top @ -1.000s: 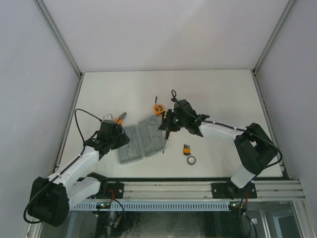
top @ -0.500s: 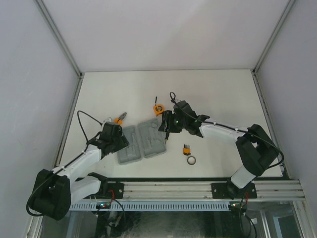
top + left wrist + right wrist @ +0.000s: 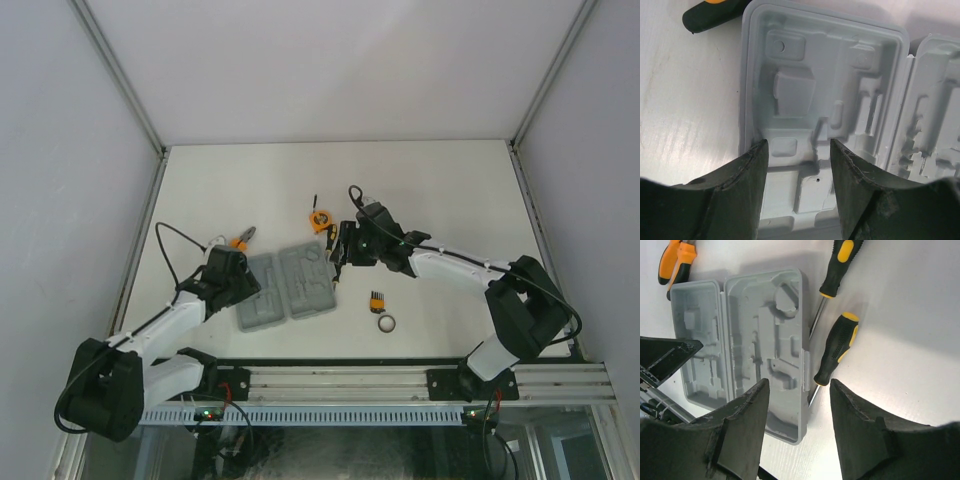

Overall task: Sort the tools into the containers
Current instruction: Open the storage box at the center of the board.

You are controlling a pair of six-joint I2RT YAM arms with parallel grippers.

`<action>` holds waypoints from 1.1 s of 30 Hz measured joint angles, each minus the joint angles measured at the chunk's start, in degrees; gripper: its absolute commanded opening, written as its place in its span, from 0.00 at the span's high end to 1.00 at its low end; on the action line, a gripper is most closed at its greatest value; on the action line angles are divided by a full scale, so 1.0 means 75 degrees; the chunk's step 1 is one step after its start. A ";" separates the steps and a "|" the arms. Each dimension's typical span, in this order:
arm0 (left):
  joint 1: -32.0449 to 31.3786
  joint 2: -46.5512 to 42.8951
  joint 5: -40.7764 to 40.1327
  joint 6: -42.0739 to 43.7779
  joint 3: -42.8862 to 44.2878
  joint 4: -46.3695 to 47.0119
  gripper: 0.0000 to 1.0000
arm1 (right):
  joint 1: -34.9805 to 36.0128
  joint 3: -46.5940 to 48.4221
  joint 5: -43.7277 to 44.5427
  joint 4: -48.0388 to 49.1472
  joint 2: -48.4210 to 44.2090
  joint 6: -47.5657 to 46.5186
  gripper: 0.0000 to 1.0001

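Observation:
The grey tool case (image 3: 288, 288) lies open and holds no tools. It also shows in the left wrist view (image 3: 825, 100) and the right wrist view (image 3: 755, 345). My left gripper (image 3: 248, 288) is open and empty over the case's left half, its midpoint low in its wrist view (image 3: 797, 150). My right gripper (image 3: 338, 262) is open and empty (image 3: 797, 390) above the case's right edge. Two black-and-yellow screwdrivers (image 3: 837, 347) (image 3: 837, 262) lie just right of the case. The orange-handled pliers (image 3: 240, 238) (image 3: 675, 260) lie left of it.
The orange tape measure (image 3: 320, 219) lies behind the case. The small bit set (image 3: 376, 298) and the dark ring (image 3: 386, 323) lie to the case's right, near the table's front edge. White walls enclose the table.
My right gripper has shifted slightly right and back from the case's edge. My left gripper has edged toward the case's left half. The tools have not visibly moved.

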 measured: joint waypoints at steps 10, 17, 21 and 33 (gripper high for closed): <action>0.0000 0.0152 -0.0003 0.0006 0.0000 0.0239 0.44 | -0.0029 -0.0003 0.0055 -0.0038 0.0000 -0.0029 0.52; 0.0000 0.0274 -0.0090 0.0000 0.0023 0.0347 0.45 | -0.0035 -0.0085 0.0052 -0.0006 -0.0006 -0.0029 0.53; -0.0015 0.0283 -0.0134 -0.0006 0.0023 0.0376 0.45 | -0.0058 -0.0152 0.0055 0.0003 -0.0006 -0.0029 0.54; -0.0015 0.0297 -0.0152 -0.0003 0.0023 0.0399 0.45 | -0.0163 -0.0863 0.0236 0.0495 -0.0533 0.0099 0.38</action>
